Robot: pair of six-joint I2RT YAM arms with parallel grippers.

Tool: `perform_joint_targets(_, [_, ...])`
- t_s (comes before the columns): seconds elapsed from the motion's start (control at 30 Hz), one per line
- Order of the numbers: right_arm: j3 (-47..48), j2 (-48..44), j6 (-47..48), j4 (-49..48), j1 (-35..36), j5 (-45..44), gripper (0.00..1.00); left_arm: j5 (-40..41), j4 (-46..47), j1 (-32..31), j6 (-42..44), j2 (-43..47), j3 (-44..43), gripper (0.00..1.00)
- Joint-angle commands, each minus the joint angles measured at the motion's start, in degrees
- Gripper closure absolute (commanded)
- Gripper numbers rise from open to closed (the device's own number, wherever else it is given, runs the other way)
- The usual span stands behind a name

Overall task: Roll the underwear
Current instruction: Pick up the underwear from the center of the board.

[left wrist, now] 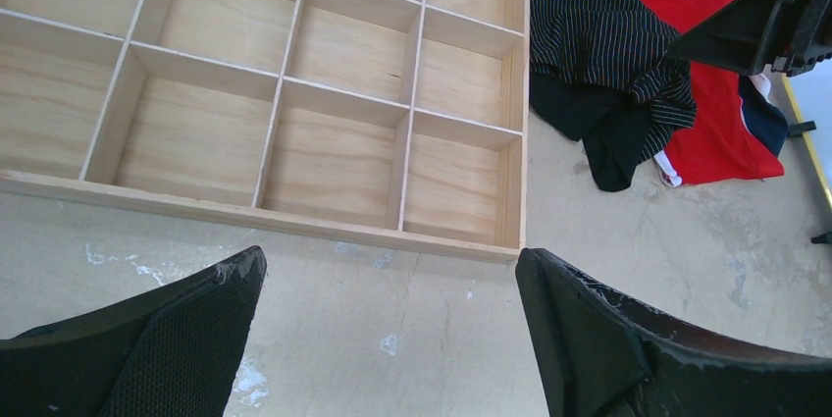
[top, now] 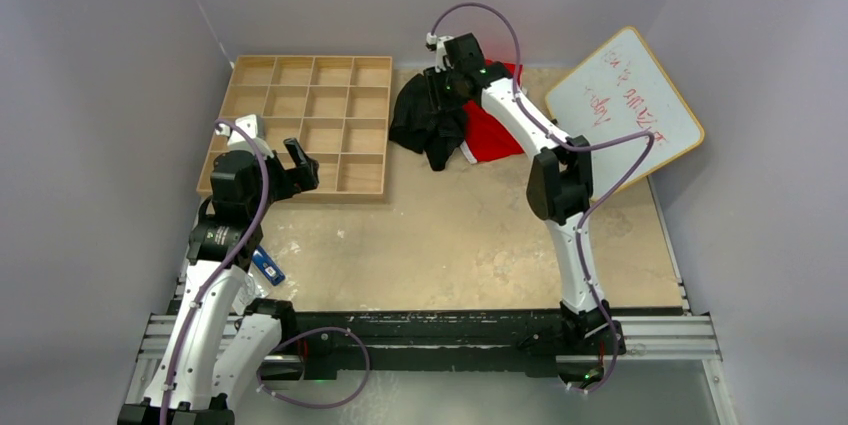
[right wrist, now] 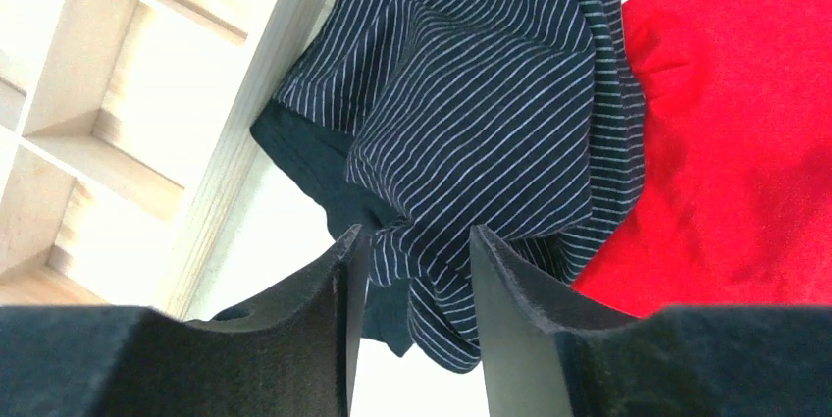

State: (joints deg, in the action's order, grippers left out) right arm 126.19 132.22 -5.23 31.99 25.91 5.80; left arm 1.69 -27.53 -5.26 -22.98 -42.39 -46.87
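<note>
In the overhead view, the underwear (top: 428, 120) is lying in a dark crumpled heap at the upper centre of the frame, on the table (top: 450, 235), just right of the wooden tray (top: 350, 193) and overlapping the red briefs (top: 492, 133). The right gripper (top: 441, 85) is hanging over the heap's top edge. A whiteboard (top: 625, 105) is leaning at the upper right. The left gripper (top: 301, 161) is hovering at the tray's lower edge, well apart from the heap.

In the left wrist view, the left gripper (left wrist: 390, 255) is standing spread wide, grasping nothing, over bare table below the tray (left wrist: 294, 221). The underwear (left wrist: 598, 54) is lying at the upper right.

In the right wrist view, the right gripper (right wrist: 414, 235) is standing half-closed with a fold of the finely striped underwear (right wrist: 481, 113) showing between its fingers. Whether it is actually pinching the cloth I cannot tell.
</note>
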Motion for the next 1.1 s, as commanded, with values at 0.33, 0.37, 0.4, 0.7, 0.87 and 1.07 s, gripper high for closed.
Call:
perform_joint_targets(0.33, [6.3,4.2,3.3,5.3,1.0,-5.6,0.51,-1.3,1.2,0.3,0.5,0.0,-0.1,0.02])
perform_joint_targets(0.37, [6.3,4.3,3.4,5.4,1.2,-6.1,0.56,-1.1,1.1,0.3,0.5,-0.1,-0.1,0.02])
perform_joint_targets(0.4, [6.1,4.3,3.7,5.1,1.3,-7.0,0.62,-0.8,1.0,0.3,0.4,-0.2,-0.1,0.02])
perform_joint_targets(0.7, [7.2,-1.2,6.3,0.3,2.1,-11.8,0.92,0.5,0.2,0.3,0.2,-0.7,-0.4,0.02])
perform_joint_targets(0.87, [11.1,-2.8,7.3,0.0,2.2,-10.9,0.87,1.9,-0.7,0.3,0.0,-1.2,-0.7,0.02])
perform_joint_targets(1.07, [9.5,-4.9,6.0,-1.9,2.1,-11.2,1.00,2.1,-0.8,0.3,0.0,-1.4,-0.7,0.02])
